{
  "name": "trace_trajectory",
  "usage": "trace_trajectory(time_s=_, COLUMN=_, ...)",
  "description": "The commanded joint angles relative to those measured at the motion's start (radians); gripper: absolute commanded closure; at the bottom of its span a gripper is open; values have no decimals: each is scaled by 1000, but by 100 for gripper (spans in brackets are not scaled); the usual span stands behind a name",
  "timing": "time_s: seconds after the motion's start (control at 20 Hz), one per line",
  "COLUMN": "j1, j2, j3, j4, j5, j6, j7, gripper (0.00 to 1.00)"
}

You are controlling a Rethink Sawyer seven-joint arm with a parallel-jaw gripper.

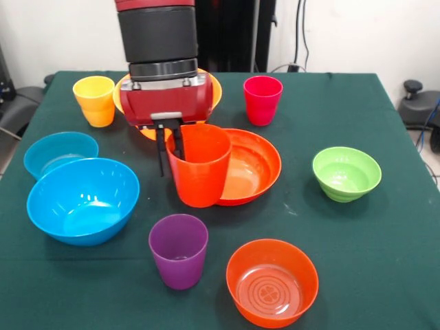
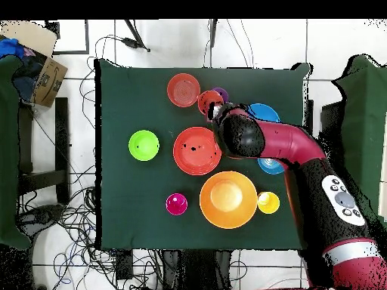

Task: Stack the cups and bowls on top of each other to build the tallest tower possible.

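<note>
Front view: the end effector (image 1: 170, 141) pinches the rim of the upright orange cup (image 1: 199, 165), apparently lifted; the purple cup (image 1: 179, 249) stands nearer the camera. Overhead view: orange cup (image 2: 208, 100) just beside purple (image 2: 221, 93).

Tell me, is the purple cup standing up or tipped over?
Standing up. In the front view the purple cup sits on its base on the green table, open mouth facing up, apart from the other things.
</note>
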Motion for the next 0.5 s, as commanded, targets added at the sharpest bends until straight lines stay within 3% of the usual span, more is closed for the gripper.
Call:
trace_trajectory(time_s=0.05, j1=-1, j2=54, j3=90, j4=-84, j5=-104, j6=104, j7=-180, gripper=100)
trace_trajectory(time_s=0.5, j1=-19, j2=75, j3=111, j4=-116, j5=-147, j6=88, j7=-170, gripper=100)
